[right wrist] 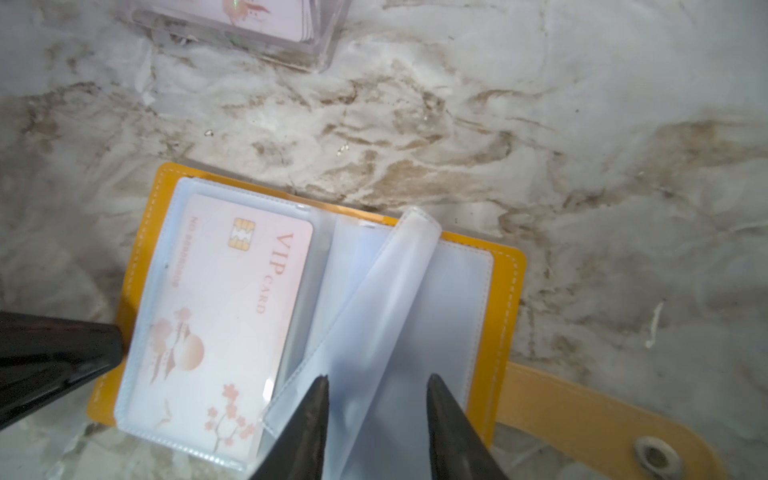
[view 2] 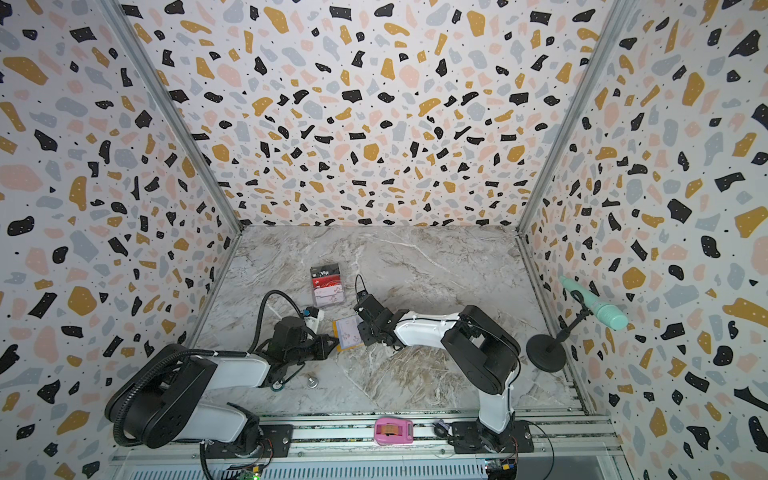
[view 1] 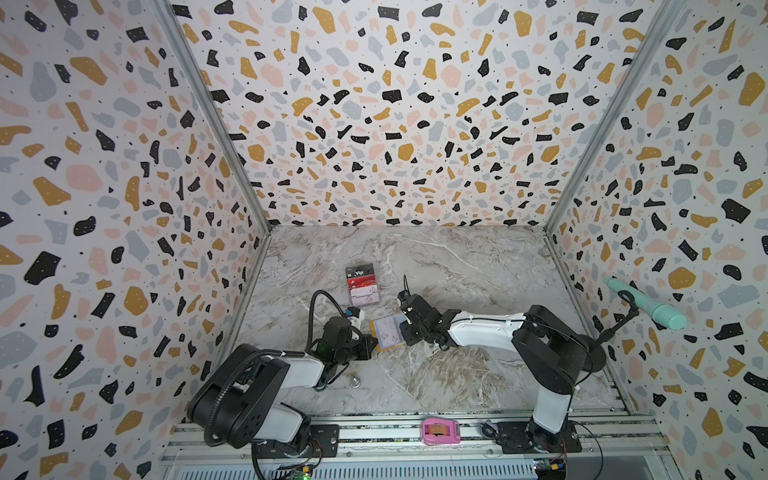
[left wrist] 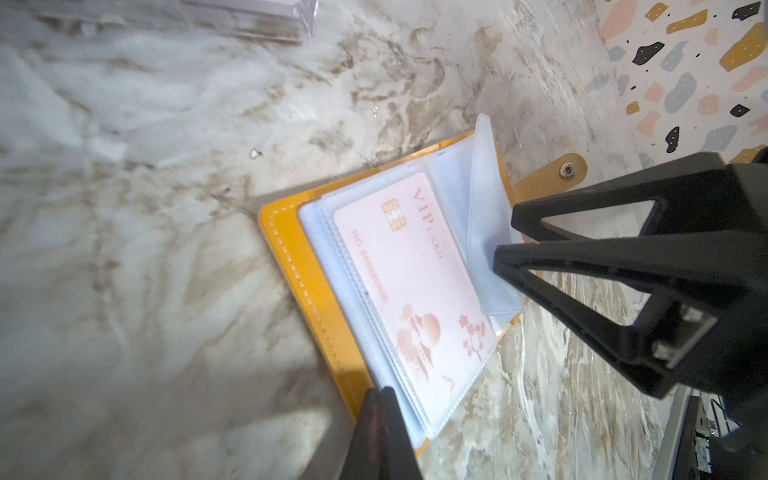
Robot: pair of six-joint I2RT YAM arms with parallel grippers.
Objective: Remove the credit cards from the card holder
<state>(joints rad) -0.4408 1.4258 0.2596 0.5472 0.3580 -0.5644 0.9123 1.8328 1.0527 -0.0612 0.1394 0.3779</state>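
**Left arm** [view 1: 291, 370]: it lies low in the lower left of both top views. The forearm reaches toward centre and the wrist is bent down. The left claw [view 1: 374, 342] is clenched, tips together at the left edge of the holder [view 1: 388, 332]. Whether it nips the yellow cover or only presses on it cannot be told.

**Right arm** [view 1: 482, 328]: it stands up from its base at lower right with the elbow folded. The forearm is level and points left toward lower centre. The right claw [view 1: 402, 332] aims down at the holder's right half, released, jaws apart.

**Holder:** it lies open and flat on the table [view 1: 457, 266], lower centre of both top views, between the two claws. The stand [view 1: 363, 284] sits just above it in frame, not touching. It carries a red card [view 1: 360, 281] with pale cards [view 1: 365, 296] below.

**Wrist views only:**
- The right wrist view shows a white card [right wrist: 232, 316] with pink blossoms and "VIP CARD" lettering. It sits wholly inside the sleeve on the left claw's side.
- A loose leaf [right wrist: 374, 299] of clear sleeve curls up off the other half. The right claw's jaws straddle it, and no pinch is visible.
- The left wrist view shows that leaf creased against the right claw's lower tip.
- It also shows the snap tab [left wrist: 555, 174] lying flat on the table past the cover.

**Top views:** the holder shows only as a small yellow-and-pale patch, and its card lettering is unreadable.
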